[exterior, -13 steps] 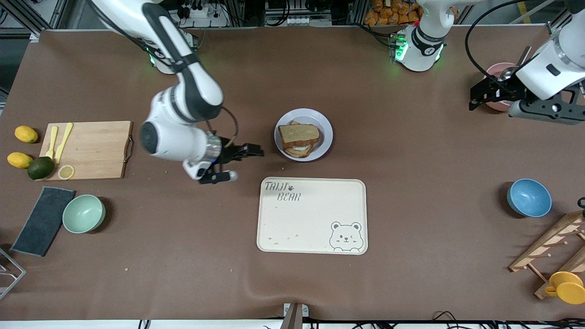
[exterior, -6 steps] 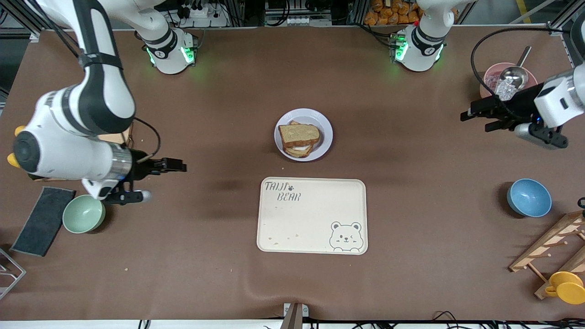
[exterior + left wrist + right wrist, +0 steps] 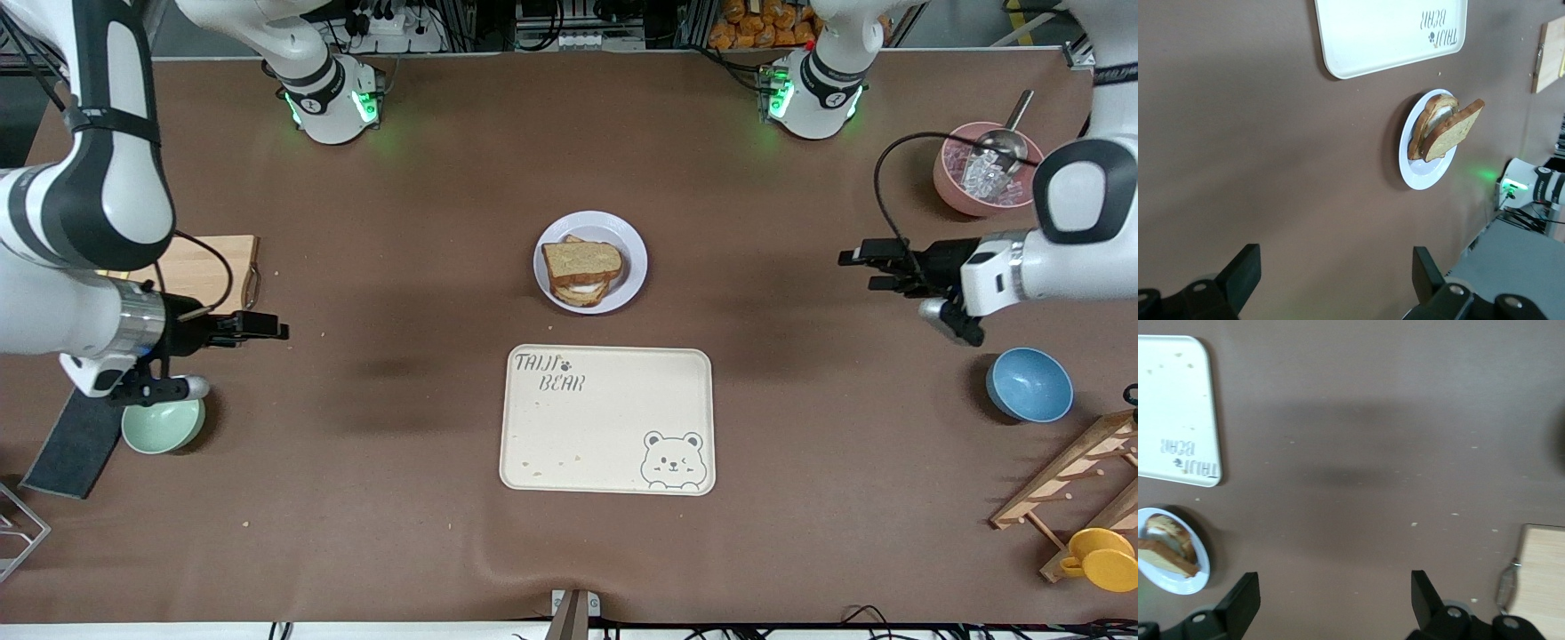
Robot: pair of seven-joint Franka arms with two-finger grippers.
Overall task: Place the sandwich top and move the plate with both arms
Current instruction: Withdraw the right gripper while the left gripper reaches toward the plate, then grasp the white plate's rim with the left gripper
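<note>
Hands wide and empty: left hand, right hand, at the desk's ends.
Sandwich top sits placed on the plate; moving it remains.

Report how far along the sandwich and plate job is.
Done: the top slice sits on the sandwich on the plate. In hand: nothing. The left gripper hangs open over bare table toward its own end, the right gripper open near the cutting board; neither touches the plate. Left: both arms gripping and moving the plate, which lies just farther from the camera than the bear tray.
</note>
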